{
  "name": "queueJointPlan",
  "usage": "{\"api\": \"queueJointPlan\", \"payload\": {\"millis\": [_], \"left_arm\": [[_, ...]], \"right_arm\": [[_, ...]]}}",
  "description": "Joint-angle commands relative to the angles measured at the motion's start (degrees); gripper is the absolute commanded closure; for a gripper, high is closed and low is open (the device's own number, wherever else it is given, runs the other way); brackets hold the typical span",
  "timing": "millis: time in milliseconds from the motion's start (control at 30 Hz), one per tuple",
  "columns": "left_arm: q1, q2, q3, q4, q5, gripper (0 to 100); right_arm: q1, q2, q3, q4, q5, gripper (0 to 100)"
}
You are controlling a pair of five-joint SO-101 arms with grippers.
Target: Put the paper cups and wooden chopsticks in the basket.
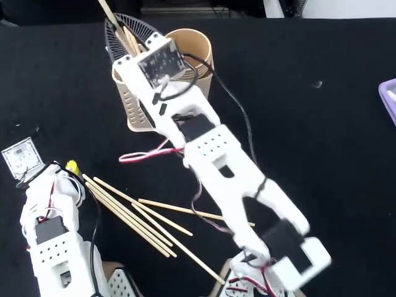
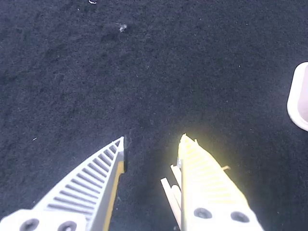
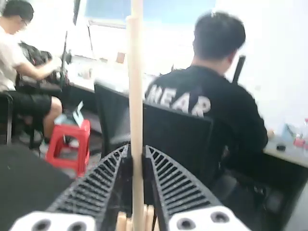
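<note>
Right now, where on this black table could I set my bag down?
Widest bare cloth: between the brown paper cup and the purple object at the table's edge. Also free: left of the mesh basket. Crowded: the loose wooden chopsticks between the two white arms.

even overhead light, faint shadows on black table (image 1: 322, 185); bg glare in right wrist view.
</note>
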Motion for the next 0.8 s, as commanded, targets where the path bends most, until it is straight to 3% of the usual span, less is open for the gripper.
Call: {"api": "queueJointPlan", "payload": {"millis": [0, 200, 367, 533, 633, 767], "left_arm": [[0.31, -0.70, -0.66, -1.23, -0.35, 81], [0.31, -0.70, -0.66, -1.23, -0.35, 81], [0.31, -0.70, -0.66, -1.23, -0.35, 81], [0.31, -0.70, -0.66, -1.23, -0.35, 81], [0.31, -0.70, -0.66, -1.23, -0.35, 81], [0.31, -0.70, -0.66, -1.23, -0.35, 81]], "right_arm": [[0.88, 0.48, -2.07, 0.09, -0.53, 98.7], [1.14, 0.66, -1.36, 10.02, -0.53, 97.9], [1.41, -0.66, -1.89, 17.05, -0.62, 84.8], [1.58, -7.87, -4.18, 26.73, -0.44, 88.1], [1.23, -15.08, -3.65, 36.57, -0.26, 89.2], [-1.05, -25.80, 0.66, 57.41, -0.18, 89.1]]}}
